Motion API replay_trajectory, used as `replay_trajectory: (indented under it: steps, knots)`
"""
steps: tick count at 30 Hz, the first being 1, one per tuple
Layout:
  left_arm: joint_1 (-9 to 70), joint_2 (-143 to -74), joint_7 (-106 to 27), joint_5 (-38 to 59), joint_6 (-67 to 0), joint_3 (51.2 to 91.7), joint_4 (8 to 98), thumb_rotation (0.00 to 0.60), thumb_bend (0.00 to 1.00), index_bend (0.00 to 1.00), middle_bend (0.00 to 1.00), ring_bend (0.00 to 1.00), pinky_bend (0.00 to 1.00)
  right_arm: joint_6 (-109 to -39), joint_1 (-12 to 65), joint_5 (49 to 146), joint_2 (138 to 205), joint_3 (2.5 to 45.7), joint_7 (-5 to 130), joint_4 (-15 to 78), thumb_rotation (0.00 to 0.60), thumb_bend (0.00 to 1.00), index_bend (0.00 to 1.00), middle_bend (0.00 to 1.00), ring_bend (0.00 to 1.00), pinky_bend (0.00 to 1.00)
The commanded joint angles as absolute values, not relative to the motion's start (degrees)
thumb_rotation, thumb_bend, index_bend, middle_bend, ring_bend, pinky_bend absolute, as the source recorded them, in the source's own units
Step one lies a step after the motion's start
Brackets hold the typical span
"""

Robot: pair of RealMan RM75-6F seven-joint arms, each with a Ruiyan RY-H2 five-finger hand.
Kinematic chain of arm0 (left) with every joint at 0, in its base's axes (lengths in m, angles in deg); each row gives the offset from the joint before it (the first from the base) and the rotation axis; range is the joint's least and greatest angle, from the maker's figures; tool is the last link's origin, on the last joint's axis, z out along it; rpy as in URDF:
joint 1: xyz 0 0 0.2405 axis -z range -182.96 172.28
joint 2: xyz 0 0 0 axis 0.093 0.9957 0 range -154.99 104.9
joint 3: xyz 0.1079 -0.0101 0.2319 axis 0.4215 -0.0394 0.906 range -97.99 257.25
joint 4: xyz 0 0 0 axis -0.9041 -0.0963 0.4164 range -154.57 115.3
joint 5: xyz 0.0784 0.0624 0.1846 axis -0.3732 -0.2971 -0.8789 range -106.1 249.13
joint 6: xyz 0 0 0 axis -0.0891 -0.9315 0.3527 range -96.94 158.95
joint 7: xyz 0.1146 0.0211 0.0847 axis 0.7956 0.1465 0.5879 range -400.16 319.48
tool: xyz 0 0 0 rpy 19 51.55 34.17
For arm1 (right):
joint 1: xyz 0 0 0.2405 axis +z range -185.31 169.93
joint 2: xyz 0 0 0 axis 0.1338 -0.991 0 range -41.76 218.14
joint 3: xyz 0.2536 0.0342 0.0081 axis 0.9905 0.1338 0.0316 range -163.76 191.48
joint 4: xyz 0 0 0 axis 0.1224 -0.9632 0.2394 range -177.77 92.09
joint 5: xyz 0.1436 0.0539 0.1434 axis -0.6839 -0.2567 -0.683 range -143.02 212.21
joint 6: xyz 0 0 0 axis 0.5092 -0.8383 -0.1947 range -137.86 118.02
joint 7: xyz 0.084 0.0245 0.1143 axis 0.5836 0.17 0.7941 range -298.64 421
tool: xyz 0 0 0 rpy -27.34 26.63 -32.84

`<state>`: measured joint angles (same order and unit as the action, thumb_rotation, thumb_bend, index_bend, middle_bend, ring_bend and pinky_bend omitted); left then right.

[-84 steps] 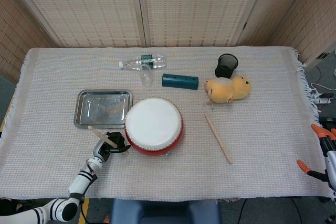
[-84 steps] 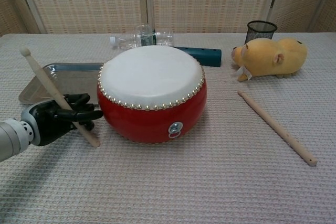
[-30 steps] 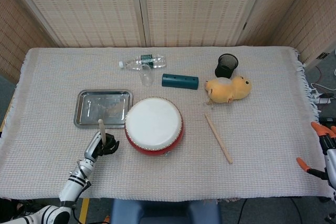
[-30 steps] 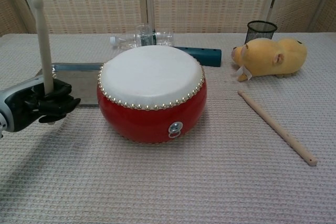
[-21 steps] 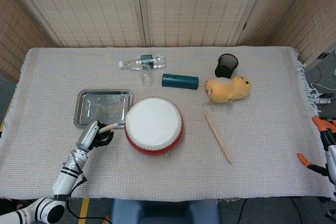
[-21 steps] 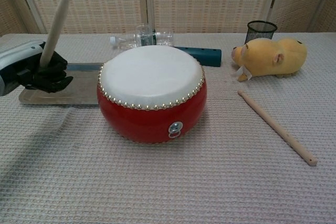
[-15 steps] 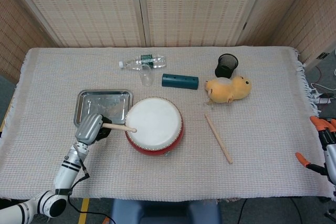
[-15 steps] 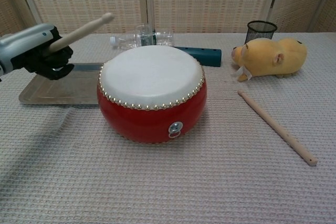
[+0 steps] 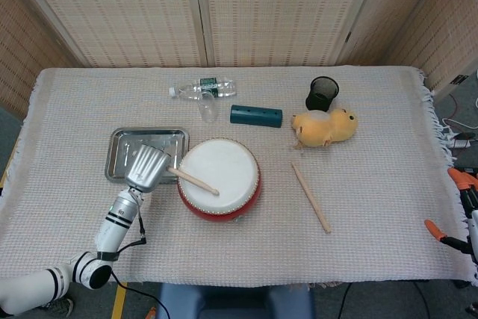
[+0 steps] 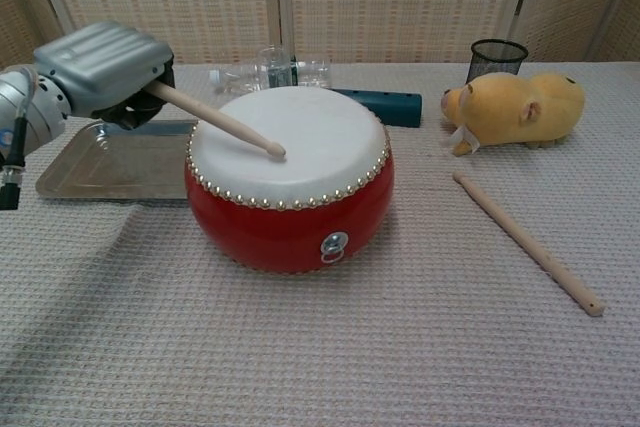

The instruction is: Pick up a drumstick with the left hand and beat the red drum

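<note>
Drumstick (image 10: 212, 119), gripped in left hand (image 10: 105, 72), tip on white drum (image 10: 289, 179) skin; a loose grip would risk slipping on rebound.

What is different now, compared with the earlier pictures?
The left hand rose from beside the red drum and swung the drumstick it grips from upright down onto the drumhead. The other drumstick, tray and plush toy did not move.

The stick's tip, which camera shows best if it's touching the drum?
The chest view: side-on, the drumstick tip meets the white drum skin. The head view looks straight down, showing only the tip over it.
</note>
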<state>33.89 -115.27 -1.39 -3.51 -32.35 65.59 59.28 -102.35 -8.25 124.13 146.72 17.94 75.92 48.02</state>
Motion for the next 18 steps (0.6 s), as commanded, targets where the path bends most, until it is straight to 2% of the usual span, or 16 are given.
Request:
replay_trajectory:
  steps: [1, 2, 5, 7, 10, 16, 18]
  knots:
    - [34.45, -115.54, -0.09, -1.69, -31.61, 65.60, 60.10, 0.600, 0.77, 1.00, 1.00, 1.00, 1.00, -102.35, -8.24, 124.14, 146.77, 17.93, 76.02, 47.93, 0.600, 0.19, 0.00, 0.10, 0.00, 0.01]
    - [34.48, -115.52, 0.19, -1.11, -31.67, 65.49, 60.55, 0.600, 0.77, 1.00, 1.00, 1.00, 1.00, -102.36, -8.23, 124.19, 146.82, 17.91, 76.11, 47.85, 0.600, 0.19, 0.00, 0.10, 0.00, 0.01]
    - [32.83, -115.90, -8.36, 4.83, -33.35, 61.06, 65.52, 0.600, 0.77, 1.00, 1.00, 1.00, 1.00, -102.45, -8.33, 124.13, 146.98, 17.86, 76.65, 47.42, 0.600, 0.19, 0.00, 0.10, 0.00, 0.01]
    - [32.97, -115.38, -8.89, 5.64, -33.56, 60.46, 65.84, 0.600, 0.77, 1.00, 1.00, 1.00, 1.00, -102.38, -8.33, 124.12, 147.06, 17.80, 76.81, 47.28, 0.600, 0.19, 0.00, 0.10, 0.00, 0.01]
    - [33.89, -115.21, -6.30, 5.68, -33.49, 61.49, 64.11, 0.600, 0.77, 1.00, 1.00, 1.00, 1.00, -102.33, -8.29, 124.05, 147.16, 17.83, 76.87, 47.12, 0.600, 0.19, 0.00, 0.10, 0.00, 0.01]
    - [35.68, -115.75, -0.18, 1.19, -32.94, 66.66, 58.91, 0.600, 0.77, 1.00, 1.00, 1.00, 1.00, -101.99, -8.18, 123.98, 147.30, 17.73, 76.84, 47.11, 0.600, 0.19, 0.00, 0.10, 0.00, 0.01]
    - [35.53, -115.95, -1.33, 2.04, -32.73, 66.53, 59.48, 0.600, 0.77, 1.00, 1.00, 1.00, 1.00, -101.92, -8.16, 123.98, 147.33, 17.70, 76.85, 47.14, 0.600, 0.19, 0.00, 0.10, 0.00, 0.01]
